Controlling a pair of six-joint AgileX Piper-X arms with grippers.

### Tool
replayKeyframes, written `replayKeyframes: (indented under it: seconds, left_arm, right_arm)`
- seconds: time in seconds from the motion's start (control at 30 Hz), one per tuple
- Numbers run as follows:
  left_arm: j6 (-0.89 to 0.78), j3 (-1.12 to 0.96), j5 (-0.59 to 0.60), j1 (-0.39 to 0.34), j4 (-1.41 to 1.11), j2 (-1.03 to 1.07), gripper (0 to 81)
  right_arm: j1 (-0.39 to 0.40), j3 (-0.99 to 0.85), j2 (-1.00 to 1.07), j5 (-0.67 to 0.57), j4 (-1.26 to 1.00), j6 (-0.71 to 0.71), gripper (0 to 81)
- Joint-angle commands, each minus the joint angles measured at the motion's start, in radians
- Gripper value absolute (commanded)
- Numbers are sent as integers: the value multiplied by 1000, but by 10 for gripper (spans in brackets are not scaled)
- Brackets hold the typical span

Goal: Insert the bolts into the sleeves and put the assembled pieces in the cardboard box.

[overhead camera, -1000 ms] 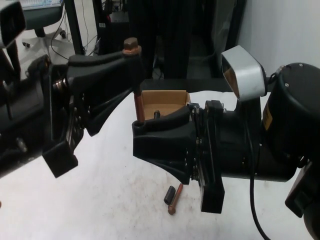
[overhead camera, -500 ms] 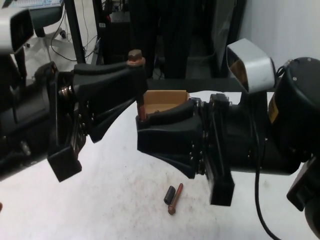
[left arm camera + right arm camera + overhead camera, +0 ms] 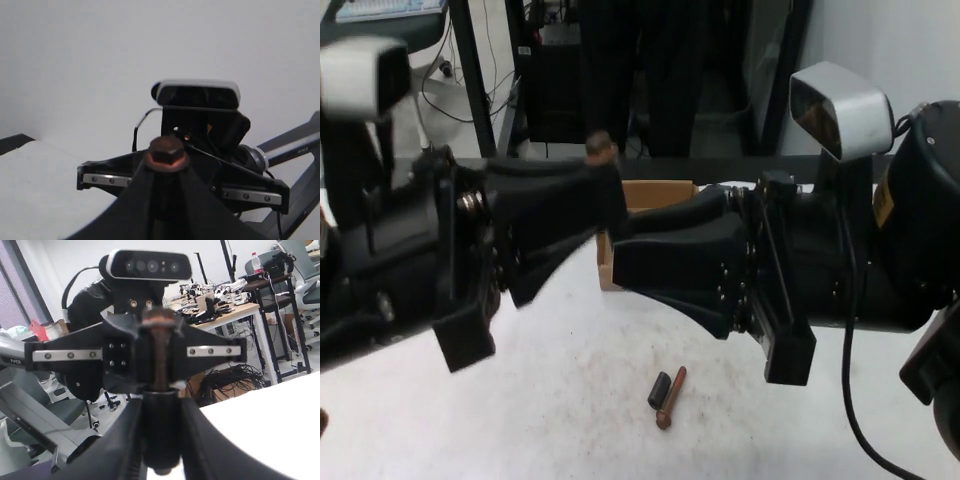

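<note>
Jaws of the left gripper [image 3: 605,185] clamp one bolt [image 3: 166,154], those of the right gripper [image 3: 620,240] one sleeve [image 3: 160,432], by the cardboard box [image 3: 655,193] at the tabletop [image 3: 550,400] edge, 12 o'clock. A second bolt [image 3: 672,395] and second sleeve [image 3: 659,388] lie side by side at 6 o'clock, open tabletop around them.

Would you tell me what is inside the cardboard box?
Part of the box's bare wall shows. The left gripper and right gripper cover the rest, so any contents are hidden.

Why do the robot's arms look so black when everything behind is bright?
Left wrist view: a pale wall glows behind, so the black jaws go dark, and just the bolt head catches light. Right wrist view: the lit room outshines the dark sleeve. High view: the white bench is brightest.
</note>
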Motion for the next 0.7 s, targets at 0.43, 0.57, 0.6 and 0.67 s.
replayKeyframes:
  seconds: [0.43,0.57,0.6,0.67]
  left_arm:
    - [-13,-27,80,0,-105,-4,251]
    - [-112,-38,61,0,-145,-4,563]
    - [-125,-38,65,0,-135,-4,588]
    - [-131,-38,76,0,-125,-4,589]
  right_arm:
    - [-8,-14,-21,1,-43,7,8]
    - [-8,-14,-21,1,-43,7,8]
    - [-8,-14,-21,1,-43,7,8]
    - [-8,-14,-21,-4,-43,7,8]
